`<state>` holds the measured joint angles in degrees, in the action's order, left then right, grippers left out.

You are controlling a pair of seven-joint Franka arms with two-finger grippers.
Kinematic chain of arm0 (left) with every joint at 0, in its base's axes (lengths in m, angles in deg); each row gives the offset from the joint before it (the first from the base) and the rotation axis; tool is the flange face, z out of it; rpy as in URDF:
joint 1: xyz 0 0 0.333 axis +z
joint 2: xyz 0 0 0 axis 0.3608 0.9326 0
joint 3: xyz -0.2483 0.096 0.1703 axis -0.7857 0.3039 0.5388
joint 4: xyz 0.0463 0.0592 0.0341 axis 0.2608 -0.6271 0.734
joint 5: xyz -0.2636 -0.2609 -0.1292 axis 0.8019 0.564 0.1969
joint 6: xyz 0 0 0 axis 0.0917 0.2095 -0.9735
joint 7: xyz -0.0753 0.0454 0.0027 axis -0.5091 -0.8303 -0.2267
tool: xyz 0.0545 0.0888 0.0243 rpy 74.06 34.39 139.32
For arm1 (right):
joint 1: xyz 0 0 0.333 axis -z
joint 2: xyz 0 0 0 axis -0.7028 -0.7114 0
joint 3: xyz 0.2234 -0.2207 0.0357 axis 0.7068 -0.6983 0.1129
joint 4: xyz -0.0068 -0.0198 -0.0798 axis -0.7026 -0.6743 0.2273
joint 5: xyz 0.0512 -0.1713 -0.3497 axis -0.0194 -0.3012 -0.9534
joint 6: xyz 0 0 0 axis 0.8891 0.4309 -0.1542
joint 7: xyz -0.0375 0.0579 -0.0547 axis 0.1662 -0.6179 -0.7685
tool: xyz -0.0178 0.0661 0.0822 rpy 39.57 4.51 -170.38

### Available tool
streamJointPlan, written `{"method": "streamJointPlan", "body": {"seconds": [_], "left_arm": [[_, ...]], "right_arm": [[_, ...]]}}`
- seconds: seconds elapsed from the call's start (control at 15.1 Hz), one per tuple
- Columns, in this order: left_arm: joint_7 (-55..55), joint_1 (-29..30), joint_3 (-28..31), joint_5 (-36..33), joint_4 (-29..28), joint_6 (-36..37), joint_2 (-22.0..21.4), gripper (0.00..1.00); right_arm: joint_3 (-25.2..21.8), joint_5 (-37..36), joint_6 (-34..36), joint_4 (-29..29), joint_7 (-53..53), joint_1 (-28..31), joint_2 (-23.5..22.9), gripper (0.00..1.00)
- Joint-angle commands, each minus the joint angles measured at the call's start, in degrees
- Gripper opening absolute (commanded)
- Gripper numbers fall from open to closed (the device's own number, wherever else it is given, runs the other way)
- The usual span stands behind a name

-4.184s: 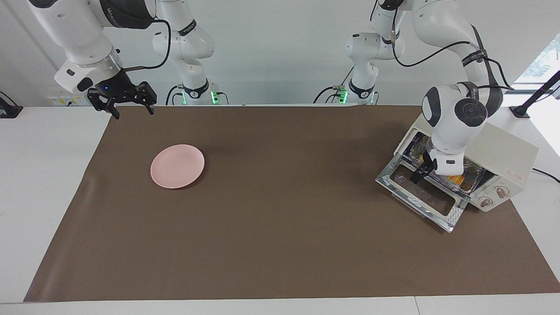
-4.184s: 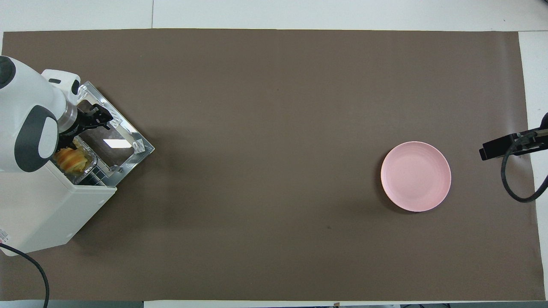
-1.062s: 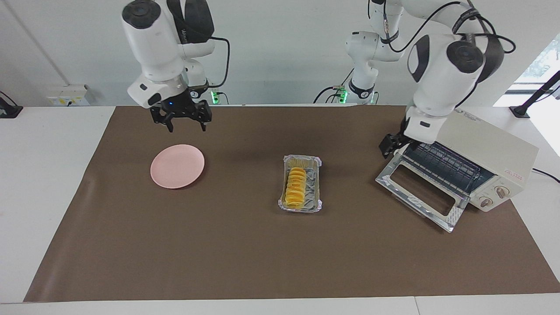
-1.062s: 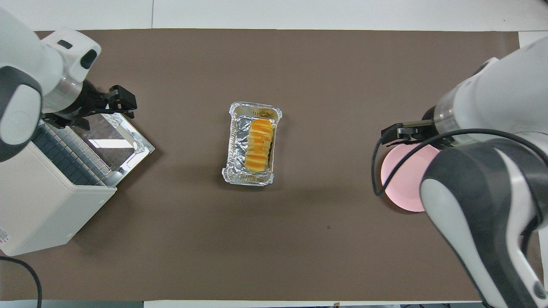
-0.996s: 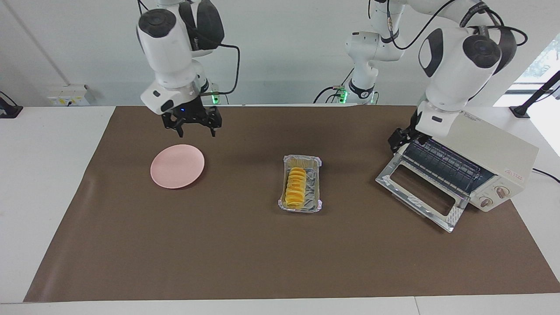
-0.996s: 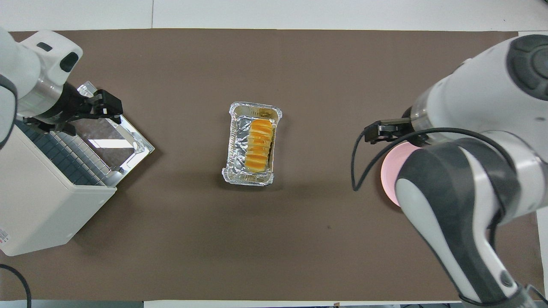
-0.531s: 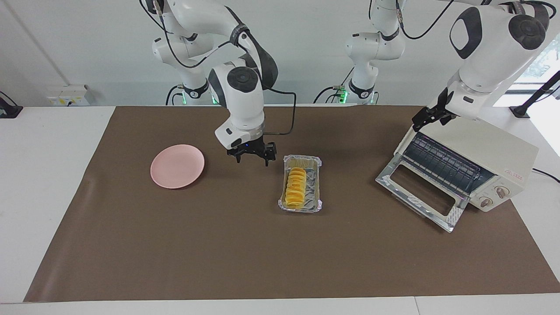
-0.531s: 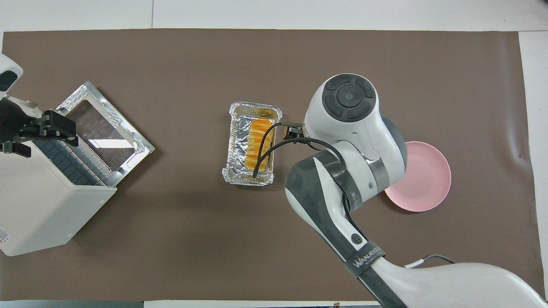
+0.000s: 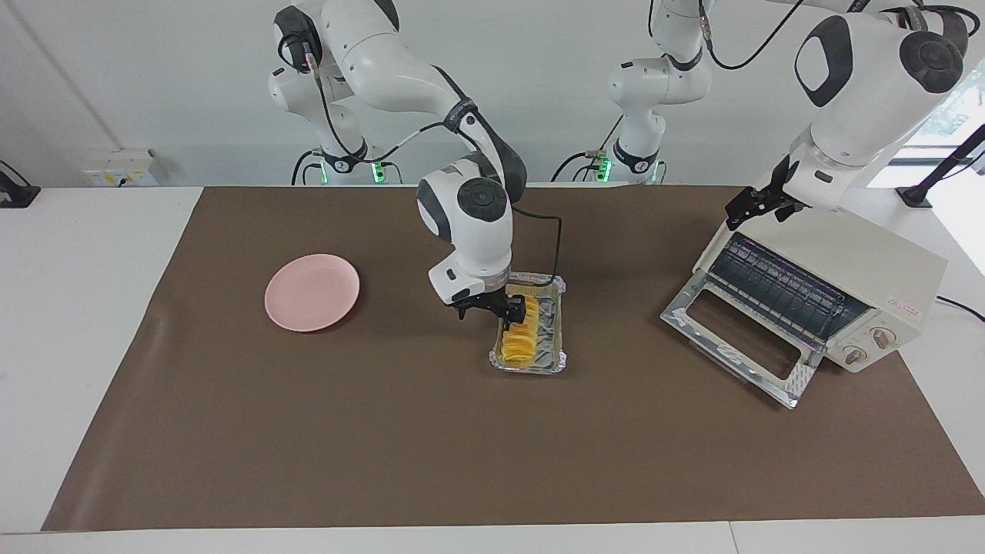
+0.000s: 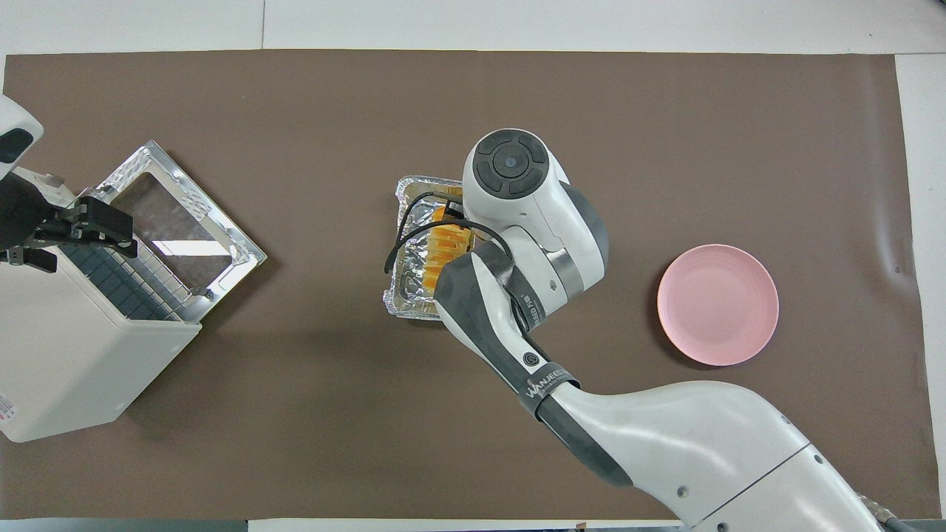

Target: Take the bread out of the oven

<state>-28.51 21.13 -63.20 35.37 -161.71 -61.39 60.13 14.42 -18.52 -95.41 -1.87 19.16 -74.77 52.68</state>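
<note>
Right claw hung spread, ungripping, over bread in foil tray mid-surface; off-centre closing could crush slices or snag foil; left claw waited released over oven.

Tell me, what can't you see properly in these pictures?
- Overhead view: the right arm's white wrist hides the right gripper and much of the ridged yellow-orange bread in the crinkled silver foil tray.
- Facing view: whether that gripper touches the bread is too small to tell.
- Overhead view: the cream-white boxy oven hides its round knobs under its own top, and the picture's edge cuts off the arm above the left gripper.
</note>
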Motion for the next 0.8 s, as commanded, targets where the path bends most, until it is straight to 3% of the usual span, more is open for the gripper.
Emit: {"method": "streamJointPlan", "body": {"seconds": [0.0,0.53,0.66,0.73], "left_arm": [[-0.4,0.7,-0.3,0.6,-1.5,1.5,-2.5,1.0],[-0.9,-1.4,-0.5,0.4,-2.3,1.1,-3.1,1.0],[-1.0,-1.3,-0.4,0.3,-2.2,1.5,-3.6,1.0],[-1.0,-1.3,-0.4,0.3,-2.6,1.6,-3.8,1.0]], "right_arm": [[0.3,-0.7,-2.8,-0.9,-0.8,0.0,-1.1,1.0],[0.3,-0.9,-4.4,-4.4,7.7,-0.7,-1.1,1.0],[0.3,-0.9,-5.3,-4.6,8.0,-1.0,-1.0,0.84],[0.3,-0.8,-5.4,-4.6,8.0,-1.1,-1.0,0.6]]}}
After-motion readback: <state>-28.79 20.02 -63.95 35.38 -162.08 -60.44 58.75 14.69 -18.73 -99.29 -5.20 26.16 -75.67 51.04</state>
